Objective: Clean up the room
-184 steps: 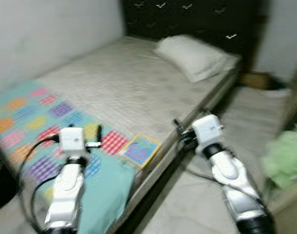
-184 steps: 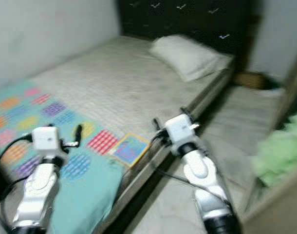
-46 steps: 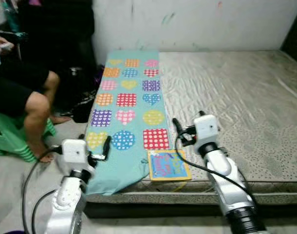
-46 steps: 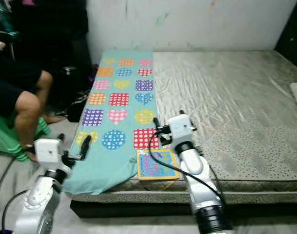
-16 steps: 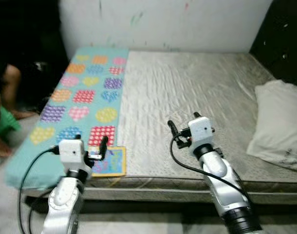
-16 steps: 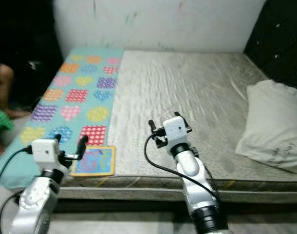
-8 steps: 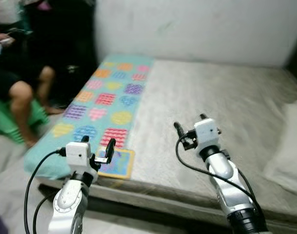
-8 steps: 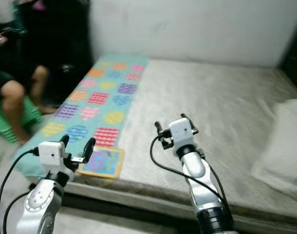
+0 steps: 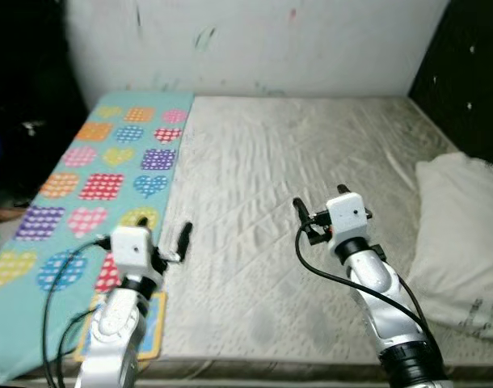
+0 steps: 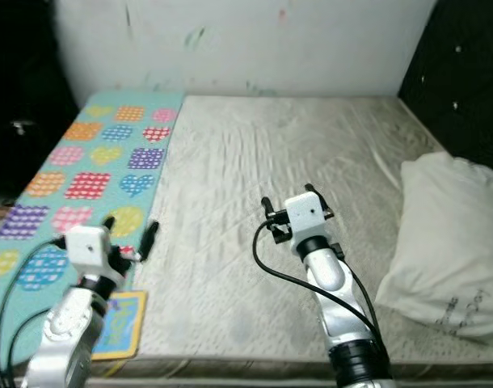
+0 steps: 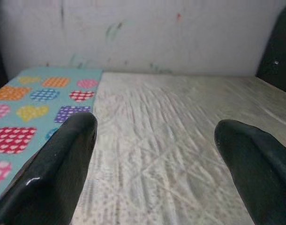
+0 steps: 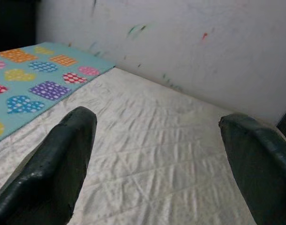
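Our left tool (image 9: 167,242) and right tool (image 9: 319,208), fingers apart, hover empty over the bed (image 9: 311,153). We have turned back toward it; the book (image 10: 117,323) lies at the near edge, uncollected.

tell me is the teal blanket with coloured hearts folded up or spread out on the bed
Spread out. The teal blanket with coloured hearts lies flat in one strip along the grey mattress, its rows of patches all showing.

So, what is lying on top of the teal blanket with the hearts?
A colourful book lies flat on the teal blanket near the bed's front edge. The left arm covers part of it, so its cover is not readable.
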You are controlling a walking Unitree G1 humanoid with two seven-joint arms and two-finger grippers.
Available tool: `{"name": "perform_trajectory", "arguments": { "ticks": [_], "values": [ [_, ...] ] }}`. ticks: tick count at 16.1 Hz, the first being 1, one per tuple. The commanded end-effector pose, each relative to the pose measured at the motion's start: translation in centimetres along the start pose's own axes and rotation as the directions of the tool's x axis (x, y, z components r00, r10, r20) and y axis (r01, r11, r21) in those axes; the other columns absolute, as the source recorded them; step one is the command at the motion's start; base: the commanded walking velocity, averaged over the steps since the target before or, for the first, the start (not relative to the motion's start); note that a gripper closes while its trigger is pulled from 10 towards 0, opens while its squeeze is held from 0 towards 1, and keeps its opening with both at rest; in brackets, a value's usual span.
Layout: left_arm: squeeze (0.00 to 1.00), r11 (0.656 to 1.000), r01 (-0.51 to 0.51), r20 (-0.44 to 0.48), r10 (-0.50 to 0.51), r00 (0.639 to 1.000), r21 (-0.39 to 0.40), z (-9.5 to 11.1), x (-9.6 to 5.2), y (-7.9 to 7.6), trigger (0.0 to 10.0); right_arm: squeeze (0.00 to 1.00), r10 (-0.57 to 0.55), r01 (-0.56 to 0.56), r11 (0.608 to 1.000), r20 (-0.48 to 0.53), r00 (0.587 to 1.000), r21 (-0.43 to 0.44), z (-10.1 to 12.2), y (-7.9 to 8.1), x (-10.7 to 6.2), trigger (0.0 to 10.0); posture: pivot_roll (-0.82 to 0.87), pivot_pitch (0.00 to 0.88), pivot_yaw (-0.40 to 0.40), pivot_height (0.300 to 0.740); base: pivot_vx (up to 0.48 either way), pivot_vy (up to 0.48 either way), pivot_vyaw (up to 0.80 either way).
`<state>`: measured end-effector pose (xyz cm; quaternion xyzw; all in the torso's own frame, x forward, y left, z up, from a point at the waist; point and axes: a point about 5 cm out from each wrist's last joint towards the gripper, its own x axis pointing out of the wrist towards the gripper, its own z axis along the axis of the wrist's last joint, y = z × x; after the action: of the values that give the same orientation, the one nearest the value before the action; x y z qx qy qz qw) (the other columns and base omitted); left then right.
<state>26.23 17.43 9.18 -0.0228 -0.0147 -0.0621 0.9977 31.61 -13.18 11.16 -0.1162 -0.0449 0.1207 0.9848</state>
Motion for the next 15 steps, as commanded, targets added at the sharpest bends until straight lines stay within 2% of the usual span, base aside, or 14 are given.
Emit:
{"name": "perform_trajectory", "arguments": {
  "ticks": [1, 5, 15],
  "values": [
    [0.00, 1.000, -0.012, -0.024, 0.012, 1.000, 0.019, -0.40, -0.46, 0.41, 10.0, 0.00, 0.026, -0.026, 1.000, 0.009, 1.000, 0.015, 0.30, 0.75, 0.19, 10.0, -0.13, 0.000, -0.007, 0.740, 0.000, 0.000, 0.00],
    [0.00, 1.000, -0.011, -0.023, 0.012, 1.000, 0.017, -0.40, -0.42, 0.43, 10.0, 0.00, 0.021, -0.021, 1.000, 0.006, 1.000, 0.016, 0.20, 0.65, 0.23, 10.0, -0.13, 0.000, -0.005, 0.740, 0.000, -0.285, -0.68],
    [0.00, 1.000, -0.012, -0.026, 0.013, 1.000, 0.016, -0.47, -0.41, 0.40, 10.0, 0.00, 0.030, -0.030, 1.000, 0.009, 1.000, 0.008, 0.18, 0.77, 0.15, 10.0, -0.13, 0.000, -0.008, 0.740, 0.000, -0.420, 0.00]
  ]
}}
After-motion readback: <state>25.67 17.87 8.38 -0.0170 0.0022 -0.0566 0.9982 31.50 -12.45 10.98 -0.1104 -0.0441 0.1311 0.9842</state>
